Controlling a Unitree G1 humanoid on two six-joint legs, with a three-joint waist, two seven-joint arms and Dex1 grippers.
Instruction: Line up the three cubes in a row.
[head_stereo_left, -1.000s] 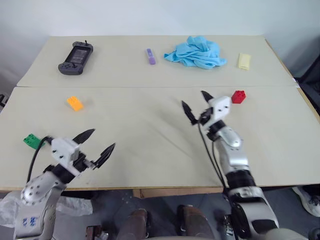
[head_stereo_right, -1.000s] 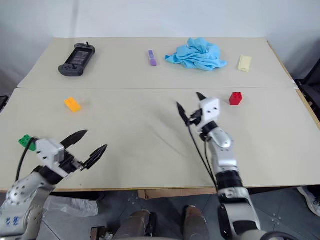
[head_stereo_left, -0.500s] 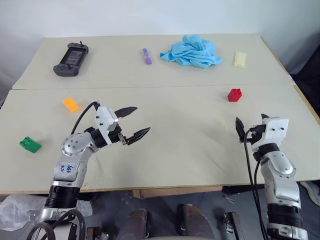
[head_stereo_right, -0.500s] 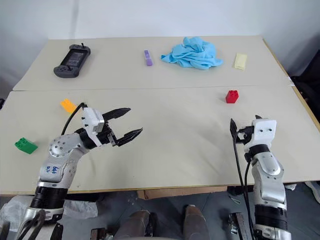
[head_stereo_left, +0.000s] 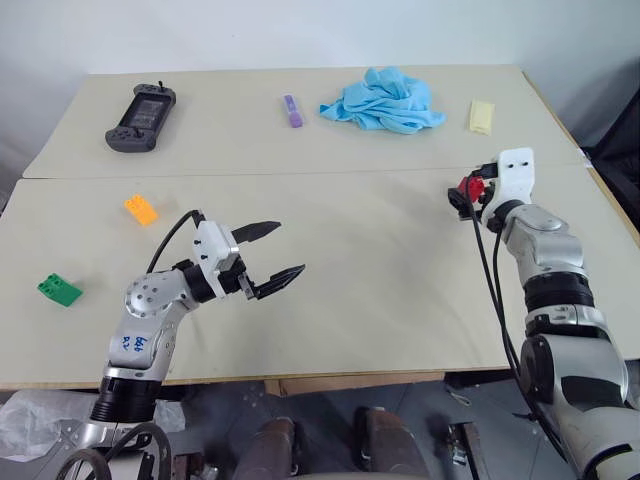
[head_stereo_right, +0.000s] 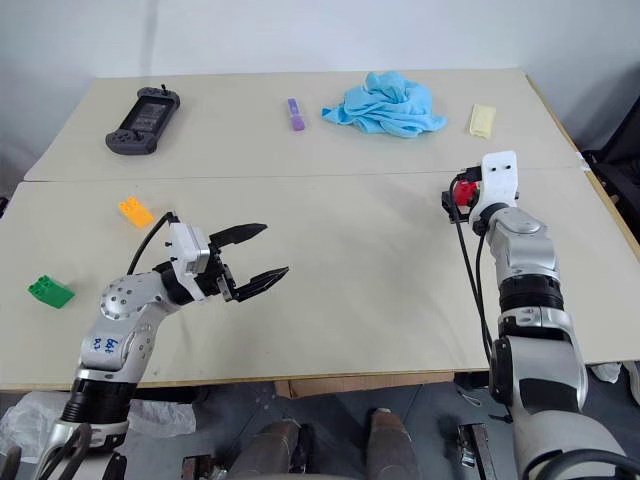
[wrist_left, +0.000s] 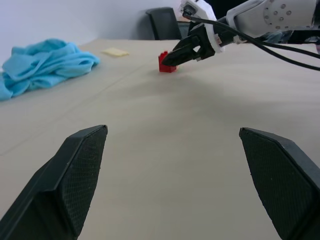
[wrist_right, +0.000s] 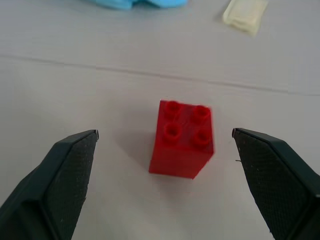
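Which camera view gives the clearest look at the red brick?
The right wrist view: the red brick sits central, studs up, between open jaws. The head views show it small, partly behind the right gripper. The left wrist view shows it far off.

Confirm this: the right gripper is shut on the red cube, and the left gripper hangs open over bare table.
Not quite. The right gripper is open, its fingers either side of the red cube without touching it, as the right wrist view shows. The left gripper does hang open over bare table.
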